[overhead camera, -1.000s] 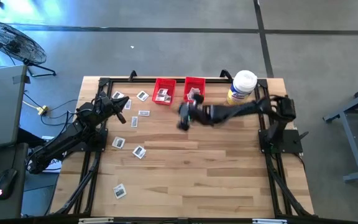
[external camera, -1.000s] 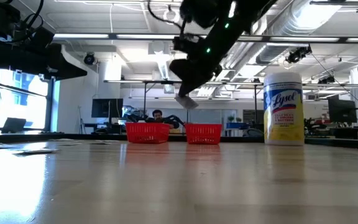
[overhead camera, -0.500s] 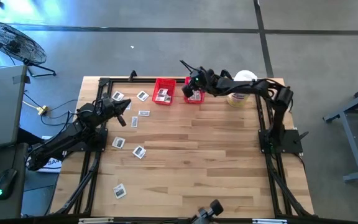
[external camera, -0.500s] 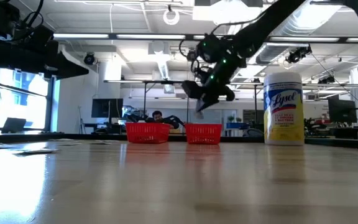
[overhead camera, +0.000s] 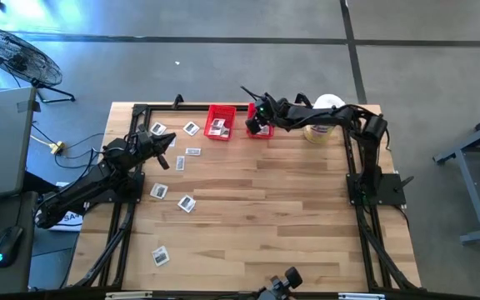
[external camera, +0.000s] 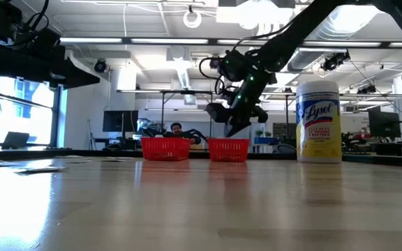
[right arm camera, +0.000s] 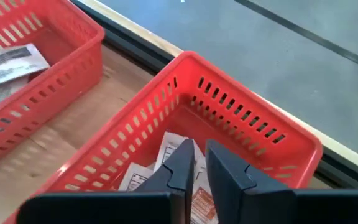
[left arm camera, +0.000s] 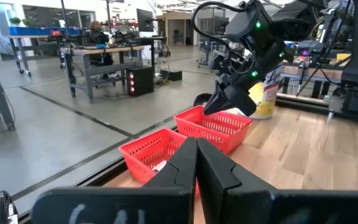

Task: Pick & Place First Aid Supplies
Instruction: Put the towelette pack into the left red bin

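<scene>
My right gripper (right arm camera: 201, 158) hangs just above the right red bin (overhead camera: 262, 122), pointing slantwise down into it, its fingers a narrow gap apart with nothing between them. White packets (right arm camera: 166, 163) with reddish print lie on that bin's floor under the fingertips. The left red bin (overhead camera: 220, 122) holds more packets (right arm camera: 14, 62). Several loose packets, such as one (overhead camera: 187, 202), lie flat on the left half of the table. My left gripper (left arm camera: 196, 149) is shut and empty, held level above the table's left side (overhead camera: 167, 159).
A tall white-lidded, yellow-labelled jar (overhead camera: 323, 117) stands at the far right, close beside my right arm. Both bins sit against the table's far edge (overhead camera: 240, 105). The middle and right of the wooden top (overhead camera: 290, 217) are bare wood.
My right gripper has swung from over the table's middle toward the far edge and sunk a little, ending above the right red bin. A white packet hung from its fingers a second ago; none shows at them now.
</scene>
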Action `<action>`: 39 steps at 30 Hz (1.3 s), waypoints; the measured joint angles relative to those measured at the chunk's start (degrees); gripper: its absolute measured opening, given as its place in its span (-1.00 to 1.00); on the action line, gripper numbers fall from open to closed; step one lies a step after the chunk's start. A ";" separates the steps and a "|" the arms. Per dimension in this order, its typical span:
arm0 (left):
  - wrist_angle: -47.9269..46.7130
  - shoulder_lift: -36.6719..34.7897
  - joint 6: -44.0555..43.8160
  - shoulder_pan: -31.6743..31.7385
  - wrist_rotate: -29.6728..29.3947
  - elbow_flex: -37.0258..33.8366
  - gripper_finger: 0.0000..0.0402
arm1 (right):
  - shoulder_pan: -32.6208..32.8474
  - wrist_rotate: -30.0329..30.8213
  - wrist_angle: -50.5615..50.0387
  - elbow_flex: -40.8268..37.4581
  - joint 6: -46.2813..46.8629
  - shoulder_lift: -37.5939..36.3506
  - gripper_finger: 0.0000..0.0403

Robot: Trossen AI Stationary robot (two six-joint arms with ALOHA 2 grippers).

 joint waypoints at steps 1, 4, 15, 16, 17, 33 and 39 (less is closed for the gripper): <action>0.00 0.01 0.00 0.00 -0.01 0.00 -1.00 | 0.00 -0.23 -0.21 0.00 0.00 -0.47 -0.79; 0.00 0.00 0.00 0.00 -0.01 0.00 -1.00 | 0.24 -2.07 -1.86 0.02 -0.30 -3.04 -0.73; 0.00 0.00 0.02 0.09 -0.12 0.00 -1.00 | 16.12 -11.10 -18.56 0.04 -7.79 -18.63 -0.86; -0.02 0.00 0.02 0.09 -0.13 0.00 -1.00 | 19.11 -9.95 -19.06 0.04 -7.87 -19.42 -0.88; -0.02 0.00 0.00 0.11 -0.20 0.00 -1.00 | 22.08 -8.67 -19.08 0.04 -7.83 -19.90 -0.91; -0.06 0.02 0.02 0.13 -0.23 0.00 -1.00 | 59.10 10.44 -12.37 0.07 -6.84 -15.27 -0.99; -0.07 0.02 0.02 0.13 -0.23 0.00 -1.00 | 62.19 9.31 -6.73 0.07 -8.06 -12.05 -0.99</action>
